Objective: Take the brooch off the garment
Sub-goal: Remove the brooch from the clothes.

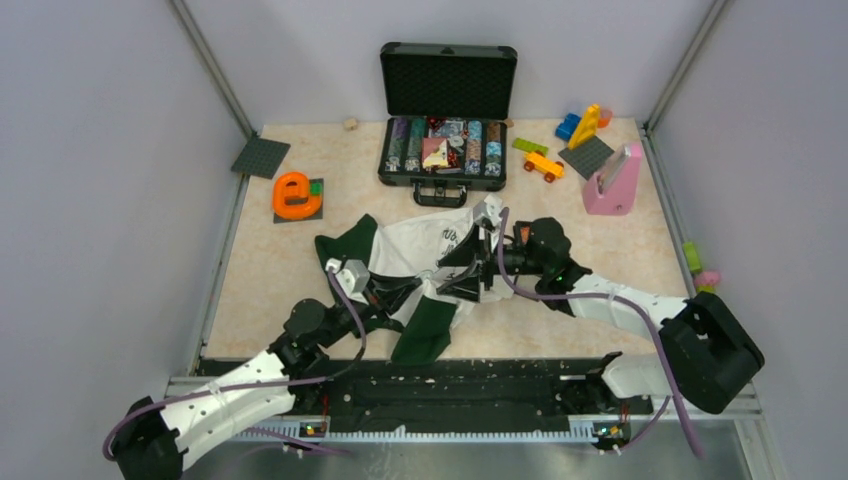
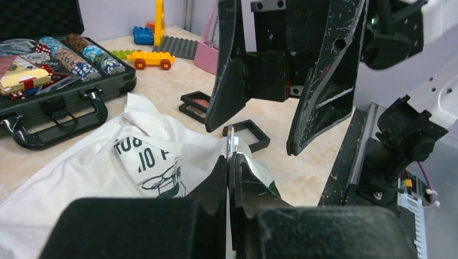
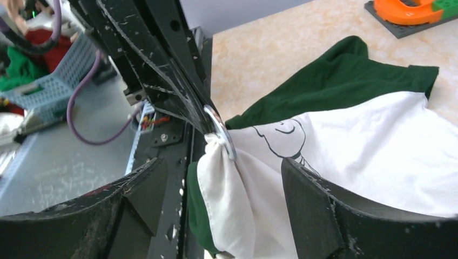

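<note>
Brooch removal: pinch in place.
left gripper (image 2: 229,164) clamps brooch (image 3: 220,134) plus bunched garment (image 3: 378,151); right gripper (image 3: 221,181) gapes around it. Grab cloth just under, pull apart slowly.

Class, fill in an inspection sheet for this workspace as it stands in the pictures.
Surface: beige table, no spills seen.
Job's things: white and green shirt crumpled mid-table; small round brooch, cloth bunched against it.
Clutter: open chip case, orange letter, toy car, pink stand.
Grippers: left gripper shut on brooch; right gripper open, straddling the bunched cloth.
Cables: purple cable along each arm, no snag seen.
Surroundings: grey walls; blue basket beyond the table.
</note>
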Controlling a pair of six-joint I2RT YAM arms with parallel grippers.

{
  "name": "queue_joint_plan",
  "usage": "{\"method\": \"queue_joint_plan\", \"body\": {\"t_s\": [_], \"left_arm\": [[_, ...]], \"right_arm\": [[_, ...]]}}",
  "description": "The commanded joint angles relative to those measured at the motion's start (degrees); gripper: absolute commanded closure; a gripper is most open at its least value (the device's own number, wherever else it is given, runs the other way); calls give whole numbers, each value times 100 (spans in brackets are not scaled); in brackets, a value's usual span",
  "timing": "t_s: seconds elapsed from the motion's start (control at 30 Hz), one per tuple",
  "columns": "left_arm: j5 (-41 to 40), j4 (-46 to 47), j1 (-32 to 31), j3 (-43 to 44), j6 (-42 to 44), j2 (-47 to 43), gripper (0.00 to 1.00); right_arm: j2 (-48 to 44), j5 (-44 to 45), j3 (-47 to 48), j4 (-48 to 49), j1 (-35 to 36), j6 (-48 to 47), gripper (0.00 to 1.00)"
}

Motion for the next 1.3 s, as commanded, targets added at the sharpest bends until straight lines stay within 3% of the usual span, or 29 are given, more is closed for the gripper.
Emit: {"method": "queue_joint_plan", "body": {"t_s": [0.0, 0.13, 0.33, 0.9, 1.27], "left_arm": [[-336, 1134, 1, -206, -423, -135, 100], [-367, 1379, 0, -210, -559, -131, 100], [-362, 1694, 0, -218, -719, -203, 100], [-550, 1940, -1, -249, -717, -352, 100], [-533, 1923, -1, -283, -718, -389, 100]], "right_arm": [[171, 638, -376, 2958, -25, 1845, 30], [641, 652, -357, 4021, 67, 2536, 38], [1046, 775, -233, 4708, 227, 3045, 47], [1300, 935, -55, 4633, 494, 2939, 49], [1581, 948, 124, 4788, 647, 3005, 61]]}}
